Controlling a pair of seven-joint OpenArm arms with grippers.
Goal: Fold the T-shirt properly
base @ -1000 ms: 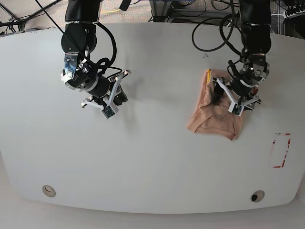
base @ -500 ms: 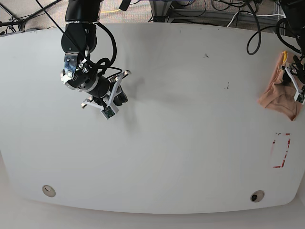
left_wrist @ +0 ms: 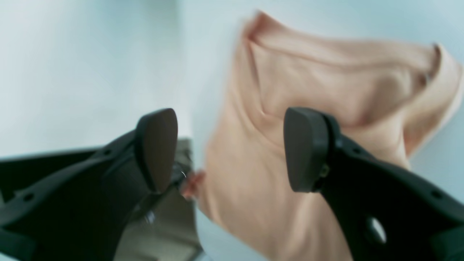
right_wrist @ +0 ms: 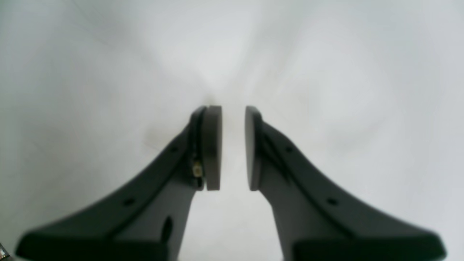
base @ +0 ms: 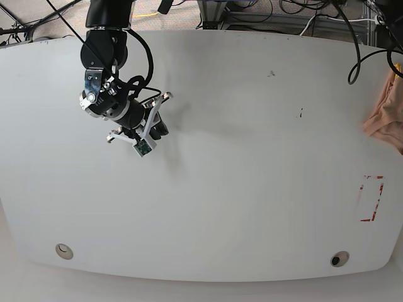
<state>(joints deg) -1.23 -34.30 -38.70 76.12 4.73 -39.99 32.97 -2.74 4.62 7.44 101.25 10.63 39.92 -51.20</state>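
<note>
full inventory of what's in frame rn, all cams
T-shirt: 1, salmon-peach, bunched at the table's far right edge in the base view, partly cut off by the frame
table: 1, white, fills the base view
red outline mark: 1, red, on the table near the right edge, below the T-shirt
round fittings: 2, one pale, one dark, near the table's front edge, left and right
cables: several, black and yellow, behind the table
right hand: 1, black, over bare table, narrow gap, holding nothing
left hand: 1, black, open wide, T-shirt behind it; contact cannot be told
</note>
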